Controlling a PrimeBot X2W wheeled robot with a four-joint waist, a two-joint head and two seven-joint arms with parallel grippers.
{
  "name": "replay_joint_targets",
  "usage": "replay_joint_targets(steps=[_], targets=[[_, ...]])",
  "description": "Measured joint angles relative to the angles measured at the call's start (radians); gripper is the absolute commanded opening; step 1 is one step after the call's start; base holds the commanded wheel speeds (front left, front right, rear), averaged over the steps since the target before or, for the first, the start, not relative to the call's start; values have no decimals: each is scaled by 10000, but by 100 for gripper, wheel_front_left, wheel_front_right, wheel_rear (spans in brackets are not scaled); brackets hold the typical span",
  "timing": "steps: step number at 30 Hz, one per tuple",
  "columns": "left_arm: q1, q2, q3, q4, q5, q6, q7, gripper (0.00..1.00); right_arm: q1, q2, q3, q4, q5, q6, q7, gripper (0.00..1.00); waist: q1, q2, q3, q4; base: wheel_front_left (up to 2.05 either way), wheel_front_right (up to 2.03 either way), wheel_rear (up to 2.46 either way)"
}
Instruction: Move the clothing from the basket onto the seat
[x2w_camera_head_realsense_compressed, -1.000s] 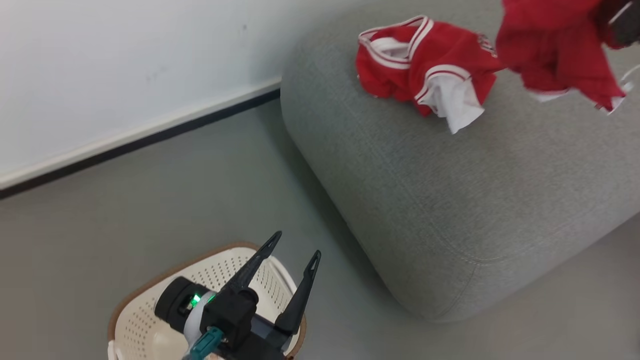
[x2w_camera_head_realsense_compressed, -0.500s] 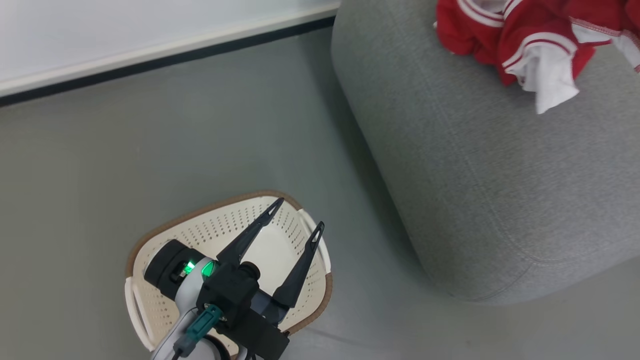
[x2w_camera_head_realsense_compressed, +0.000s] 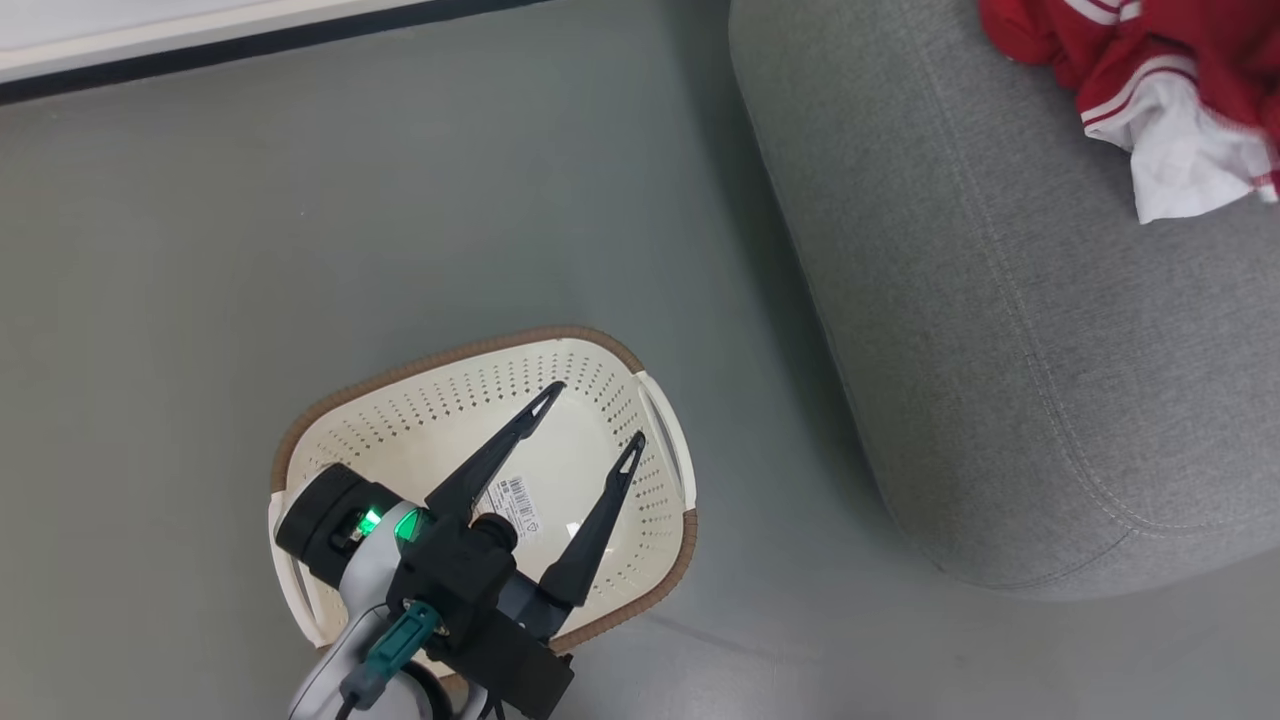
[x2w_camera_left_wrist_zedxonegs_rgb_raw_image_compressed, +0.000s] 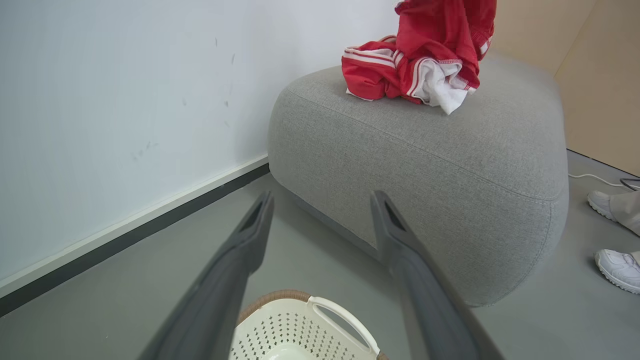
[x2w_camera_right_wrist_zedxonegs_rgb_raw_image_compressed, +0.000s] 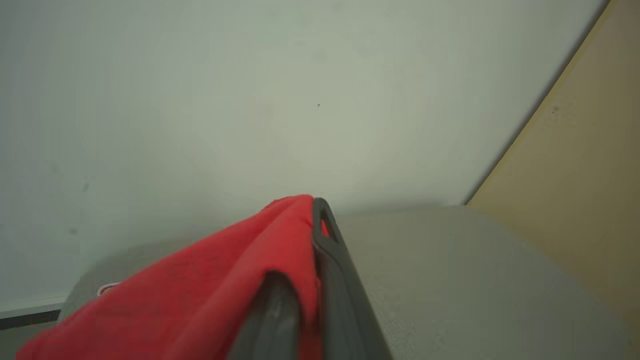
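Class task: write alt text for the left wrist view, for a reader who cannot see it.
A red striped jersey lies on a large grey seat, with a plain red piece hanging over it. In front, the left gripper, fingers apart, hovers above a cream basket.

We seem to be in a bare test room staged as a lounge. A plain white wall (x2w_camera_left_wrist_zedxonegs_rgb_raw_image_compressed: 100, 100) meets a dark skirting strip (x2w_camera_left_wrist_zedxonegs_rgb_raw_image_compressed: 125, 240) and a smooth grey floor (x2w_camera_head_realsense_compressed: 300, 200). One grey sofa block (x2w_camera_left_wrist_zedxonegs_rgb_raw_image_compressed: 425, 160) stands there. At far right are a beige partition (x2w_camera_left_wrist_zedxonegs_rgb_raw_image_compressed: 605, 100), a loose cable (x2w_camera_left_wrist_zedxonegs_rgb_raw_image_compressed: 590, 176) and someone's white trainers (x2w_camera_left_wrist_zedxonegs_rgb_raw_image_compressed: 617, 270).
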Motion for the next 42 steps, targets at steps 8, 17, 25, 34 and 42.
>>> replay_joint_targets(steps=[8,17,25,34,42], targets=[[-20,77,-25,-155,58,-4,173,100,508,568,123,673,31,-56,4,0,0,-2,391,189,0,0,0],[-19,286,209,-178,58,10,257,100,536,1463,531,936,-75,77,2,45,-1,-1,641,138,0,0,0],[-19,301,293,-117,42,13,247,100,562,1620,694,1074,-174,316,-17,100,-1,-2,544,-130,0,0,0],[17,280,451,284,-148,27,54,100,911,2165,1018,1058,-332,533,-176,100,-1,-2,139,-693,0,0,0],[105,54,535,880,-499,105,-270,100,1546,2631,1315,1058,-596,725,-186,100,-2,-2,-684,-1113,0,0,0]])
